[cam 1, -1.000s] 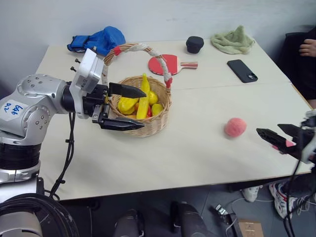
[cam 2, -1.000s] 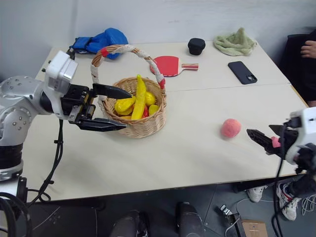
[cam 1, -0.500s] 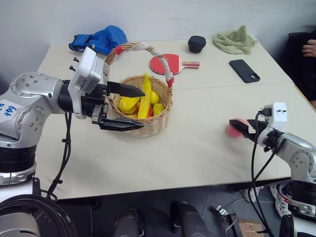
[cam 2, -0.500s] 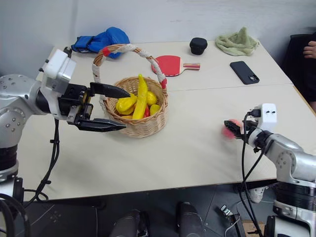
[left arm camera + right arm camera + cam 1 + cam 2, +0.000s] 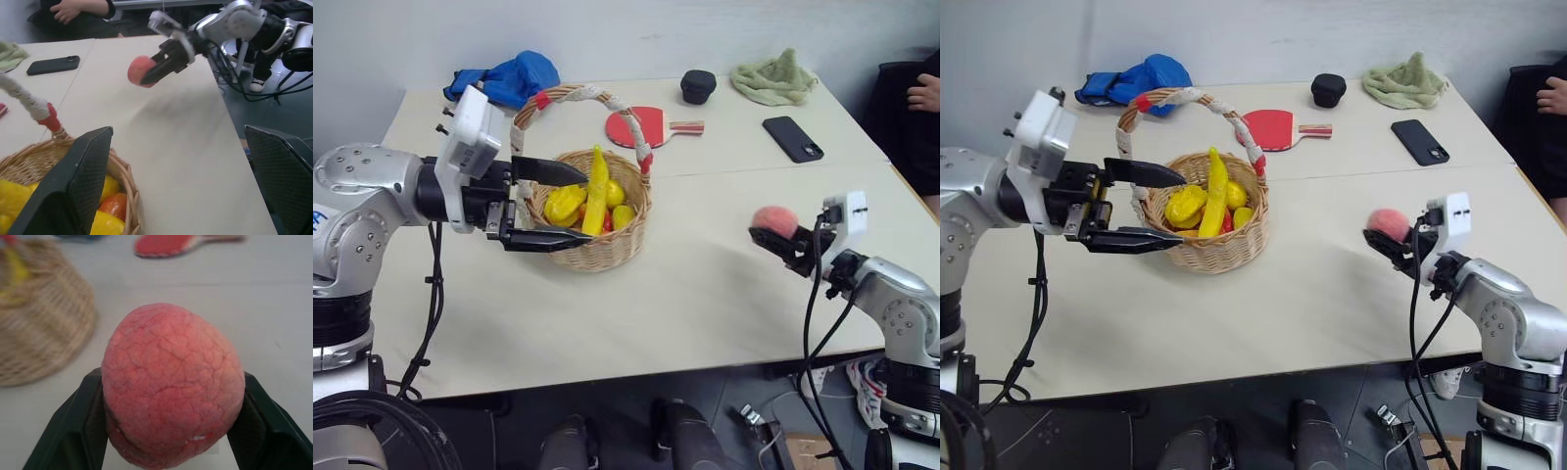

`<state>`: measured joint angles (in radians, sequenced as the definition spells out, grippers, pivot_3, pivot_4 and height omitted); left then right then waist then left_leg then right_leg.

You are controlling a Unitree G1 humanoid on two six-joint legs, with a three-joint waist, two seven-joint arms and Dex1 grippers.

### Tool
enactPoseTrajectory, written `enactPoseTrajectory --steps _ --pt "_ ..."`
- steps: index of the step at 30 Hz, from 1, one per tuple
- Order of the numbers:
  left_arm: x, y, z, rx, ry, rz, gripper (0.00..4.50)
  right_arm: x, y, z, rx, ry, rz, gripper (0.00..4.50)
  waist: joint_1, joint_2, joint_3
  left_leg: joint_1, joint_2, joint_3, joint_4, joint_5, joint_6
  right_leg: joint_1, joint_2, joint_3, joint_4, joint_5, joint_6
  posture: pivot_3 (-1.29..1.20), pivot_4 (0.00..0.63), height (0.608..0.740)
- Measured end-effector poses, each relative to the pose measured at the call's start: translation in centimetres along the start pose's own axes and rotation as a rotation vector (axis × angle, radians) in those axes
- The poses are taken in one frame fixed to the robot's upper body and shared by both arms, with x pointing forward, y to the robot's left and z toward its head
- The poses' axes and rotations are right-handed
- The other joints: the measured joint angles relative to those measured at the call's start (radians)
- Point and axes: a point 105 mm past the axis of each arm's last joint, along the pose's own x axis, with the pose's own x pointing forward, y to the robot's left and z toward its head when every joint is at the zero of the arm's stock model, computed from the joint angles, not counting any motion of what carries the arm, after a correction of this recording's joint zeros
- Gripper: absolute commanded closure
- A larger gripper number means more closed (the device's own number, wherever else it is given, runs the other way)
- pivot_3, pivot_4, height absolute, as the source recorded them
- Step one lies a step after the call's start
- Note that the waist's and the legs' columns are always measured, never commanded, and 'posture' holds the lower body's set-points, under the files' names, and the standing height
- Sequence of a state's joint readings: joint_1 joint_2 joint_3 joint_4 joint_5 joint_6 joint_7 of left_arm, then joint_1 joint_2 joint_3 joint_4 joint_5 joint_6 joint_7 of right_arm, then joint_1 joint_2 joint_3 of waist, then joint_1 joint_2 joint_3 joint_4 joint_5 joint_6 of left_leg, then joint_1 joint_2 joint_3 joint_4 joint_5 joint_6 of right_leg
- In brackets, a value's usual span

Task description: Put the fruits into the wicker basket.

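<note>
My right gripper (image 5: pixel 775 235) is shut on the round pink peach (image 5: pixel 772 219), holding it a little above the table at the right. In the right wrist view the peach (image 5: pixel 171 382) sits between both black fingers (image 5: pixel 73 431). The wicker basket (image 5: pixel 607 251) stands left of centre, with a yellow banana (image 5: pixel 597 191) and other yellow and red fruits inside. My left gripper (image 5: pixel 583 208) is open at the basket's left side, one finger over the rim and the other in front of the wall.
A red paddle (image 5: pixel 636 125), a black phone (image 5: pixel 792 138), a black round object (image 5: pixel 698 86), a green cloth (image 5: pixel 773 80) and a blue cloth (image 5: pixel 509 78) lie along the back of the table. A person's hand (image 5: pixel 922 93) shows at the right edge.
My right gripper swung left to the peach, closed on it and raised it off the table. My left gripper drew slightly left, staying open.
</note>
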<state>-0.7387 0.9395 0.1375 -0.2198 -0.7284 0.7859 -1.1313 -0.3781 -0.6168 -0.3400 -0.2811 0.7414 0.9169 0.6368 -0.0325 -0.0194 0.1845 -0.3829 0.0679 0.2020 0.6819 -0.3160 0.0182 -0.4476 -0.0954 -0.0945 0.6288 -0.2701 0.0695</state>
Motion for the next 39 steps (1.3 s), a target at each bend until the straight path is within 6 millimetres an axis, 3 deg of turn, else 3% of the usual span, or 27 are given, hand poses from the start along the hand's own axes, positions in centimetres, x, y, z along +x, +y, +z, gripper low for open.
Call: enactPoseTrajectory --steps 5,8,10,11,14,16,17,20,24,29,33,39 --pt "-2.5 0.6 -0.8 -0.031 0.035 0.103 0.0 5.6 10.1 3.5 -0.075 -0.048 0.414 1.81 -0.018 0.0 0.0 0.001 0.003 0.0 0.0 0.0 -0.001 -0.002 -0.002 0.001 0.003 -0.001 -0.002 0.0 0.15 0.74" --pt "-2.7 0.7 -0.6 -0.024 0.031 0.122 0.0 9.2 13.5 4.9 -0.1 -0.062 0.485 1.81 -0.015 0.0 0.0 -0.003 0.003 0.0 0.0 0.0 -0.001 -0.005 -0.002 0.0 0.005 -0.001 -0.002 0.0 0.15 0.74" --pt "-2.5 0.6 -0.4 -0.014 0.027 0.121 0.0 11.5 14.4 4.8 -0.108 -0.038 0.482 1.81 -0.007 -0.001 0.0 -0.007 0.0 0.0 0.0 0.0 0.0 -0.009 -0.003 0.0 0.009 -0.001 -0.002 0.0 0.15 0.74" --pt "-2.4 0.6 -0.4 -0.008 0.027 0.121 0.0 12.7 14.3 4.5 -0.119 -0.013 0.456 1.81 -0.004 -0.002 -0.001 -0.008 -0.002 0.001 0.001 0.0 0.0 -0.01 -0.003 0.0 0.01 0.0 -0.002 0.0 0.15 0.74" --pt "-2.1 0.4 -0.2 0.004 0.024 0.12 0.0 15.7 12.9 2.9 -0.157 0.063 0.346 0.87 0.0 -0.002 -0.001 -0.012 -0.002 0.001 0.001 0.0 0.0 -0.014 -0.003 0.0 0.011 0.0 0.0 0.0 0.15 0.74" --pt "-1.9 0.0 0.1 0.02 0.025 0.111 0.0 16.4 12.3 2.1 -0.155 0.088 0.311 0.16 0.0 -0.002 -0.001 -0.013 -0.002 0.0 0.001 0.0 0.0 -0.016 -0.003 -0.001 0.012 0.0 0.0 0.0 0.15 0.74" --pt "-1.8 0.0 0.1 0.021 0.024 0.11 0.0 16.5 12.0 1.9 -0.156 0.094 0.304 0.04 0.0 -0.002 -0.001 -0.014 -0.002 0.0 0.001 0.0 0.0 -0.017 -0.003 -0.001 0.013 0.001 0.0 0.0 0.15 0.74" --pt "-2.0 0.0 0.1 0.016 0.022 0.122 0.0 15.9 12.5 2.9 -0.156 0.057 0.337 0.04 -0.001 -0.002 -0.001 -0.014 -0.001 -0.001 0.001 0.0 0.0 -0.017 -0.002 -0.002 0.014 0.001 0.0 0.0 0.15 0.74" --pt "-2.4 -0.1 -0.2 0.007 0.021 0.139 0.0 12.3 12.3 6.4 -0.166 -0.054 0.372 0.04 0.0 -0.002 -0.001 -0.013 -0.001 -0.002 0.001 0.0 -0.001 -0.016 -0.002 -0.002 0.014 0.001 0.0 0.0 0.15 0.74" --pt "-2.3 -0.2 -0.1 0.014 0.021 0.141 0.0 10.2 10.8 5.9 -0.146 -0.056 0.293 0.04 -0.002 -0.002 -0.001 -0.012 -0.001 0.001 0.002 0.001 -0.001 -0.016 -0.002 0.0 0.013 0.0 -0.002 0.0 0.15 0.74" --pt "-2.3 -0.1 0.1 0.022 0.017 0.14 0.0 11.0 8.7 5.5 -0.141 -0.064 0.154 0.04 -0.006 -0.002 -0.001 -0.008 -0.002 0.004 0.002 0.002 -0.001 -0.016 -0.002 0.004 0.012 -0.001 -0.002 0.0 0.15 0.74" --pt "-1.7 0.0 0.6 0.041 0.009 0.104 0.0 14.5 7.0 5.8 -0.118 -0.104 0.0 0.04 -0.022 -0.002 -0.001 -0.008 -0.001 0.004 0.001 0.002 -0.002 -0.016 -0.001 0.004 0.017 -0.001 -0.003 0.0 0.15 0.74"
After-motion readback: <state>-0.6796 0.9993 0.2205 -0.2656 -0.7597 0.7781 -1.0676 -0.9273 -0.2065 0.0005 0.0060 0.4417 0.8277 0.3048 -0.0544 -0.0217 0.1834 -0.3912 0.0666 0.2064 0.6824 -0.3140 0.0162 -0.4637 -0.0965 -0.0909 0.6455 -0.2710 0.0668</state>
